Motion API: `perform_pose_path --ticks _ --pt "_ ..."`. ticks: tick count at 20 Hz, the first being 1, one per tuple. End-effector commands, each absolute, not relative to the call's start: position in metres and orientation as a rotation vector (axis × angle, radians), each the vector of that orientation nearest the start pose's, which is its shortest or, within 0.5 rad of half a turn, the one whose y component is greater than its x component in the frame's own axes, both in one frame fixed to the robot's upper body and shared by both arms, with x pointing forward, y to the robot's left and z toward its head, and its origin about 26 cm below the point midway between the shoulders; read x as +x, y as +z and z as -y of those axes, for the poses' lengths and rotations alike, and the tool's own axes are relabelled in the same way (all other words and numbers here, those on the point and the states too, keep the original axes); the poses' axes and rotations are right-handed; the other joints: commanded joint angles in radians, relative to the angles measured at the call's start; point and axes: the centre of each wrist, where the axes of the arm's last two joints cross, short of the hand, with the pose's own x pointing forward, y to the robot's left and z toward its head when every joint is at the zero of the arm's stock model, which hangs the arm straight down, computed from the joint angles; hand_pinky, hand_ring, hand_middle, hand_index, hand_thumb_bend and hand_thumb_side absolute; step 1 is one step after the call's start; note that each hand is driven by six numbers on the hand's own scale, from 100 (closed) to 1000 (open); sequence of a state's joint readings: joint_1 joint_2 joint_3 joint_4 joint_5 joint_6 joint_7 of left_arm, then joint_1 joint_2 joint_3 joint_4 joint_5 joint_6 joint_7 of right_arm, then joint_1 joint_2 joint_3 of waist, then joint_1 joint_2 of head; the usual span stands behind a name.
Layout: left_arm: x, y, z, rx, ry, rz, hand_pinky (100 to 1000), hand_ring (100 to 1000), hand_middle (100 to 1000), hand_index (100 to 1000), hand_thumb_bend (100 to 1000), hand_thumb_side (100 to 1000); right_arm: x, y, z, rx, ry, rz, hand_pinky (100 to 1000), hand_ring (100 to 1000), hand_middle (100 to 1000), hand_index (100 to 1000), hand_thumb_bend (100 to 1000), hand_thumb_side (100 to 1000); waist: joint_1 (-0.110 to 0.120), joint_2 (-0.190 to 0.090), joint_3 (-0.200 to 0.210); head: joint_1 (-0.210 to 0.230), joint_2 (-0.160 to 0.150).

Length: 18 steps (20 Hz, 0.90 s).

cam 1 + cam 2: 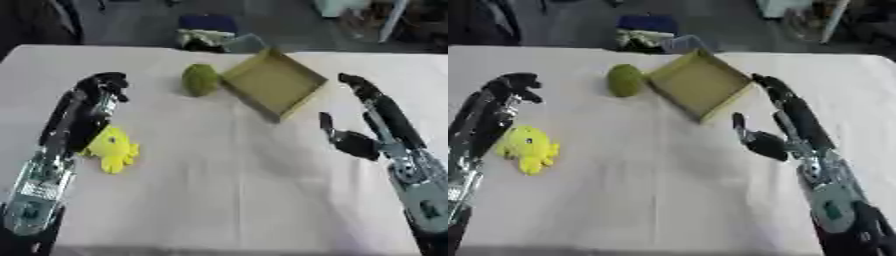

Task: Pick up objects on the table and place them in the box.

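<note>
A shallow tan box (272, 82) lies askew at the table's far middle, nothing inside it. A green fuzzy ball (199, 79) sits just left of the box. A yellow plush toy (527, 147) lies on the cloth at the left. My left hand (101, 86) hovers above and beyond the toy, fingers curled, holding nothing. My right hand (363, 116) is right of the box with straight fingers pointing away and its thumb (329, 126) spread, holding nothing.
The white tablecloth (227, 190) covers the table, with open room in the middle and front. Beyond the far edge lie a dark blue thing (208, 22) and a pale bundle (206, 39) on the floor.
</note>
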<state>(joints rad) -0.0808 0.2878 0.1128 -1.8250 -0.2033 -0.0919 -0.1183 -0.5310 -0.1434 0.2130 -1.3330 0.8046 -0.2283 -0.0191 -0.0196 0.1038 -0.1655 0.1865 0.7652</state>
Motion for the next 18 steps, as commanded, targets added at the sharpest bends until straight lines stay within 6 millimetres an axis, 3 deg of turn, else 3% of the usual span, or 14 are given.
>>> perform_pose_path --ticks 1,18 --pt "0.288 0.11 -0.317 0.409 -0.484 1.949 768 612 662 796 108 784 0.397 0.096 0.165 -0.615 1.109 2.02 871 1000 899 1000 160 444 0.002 -0.015 0.001 -0.005 0.005" --pt "0.288 0.109 -0.319 0.411 -0.487 1.944 769 614 662 796 100 771 0.407 0.096 0.135 -0.639 1.115 2.03 867 1000 901 1000 172 434 0.003 -0.019 0.003 -0.011 0.005"
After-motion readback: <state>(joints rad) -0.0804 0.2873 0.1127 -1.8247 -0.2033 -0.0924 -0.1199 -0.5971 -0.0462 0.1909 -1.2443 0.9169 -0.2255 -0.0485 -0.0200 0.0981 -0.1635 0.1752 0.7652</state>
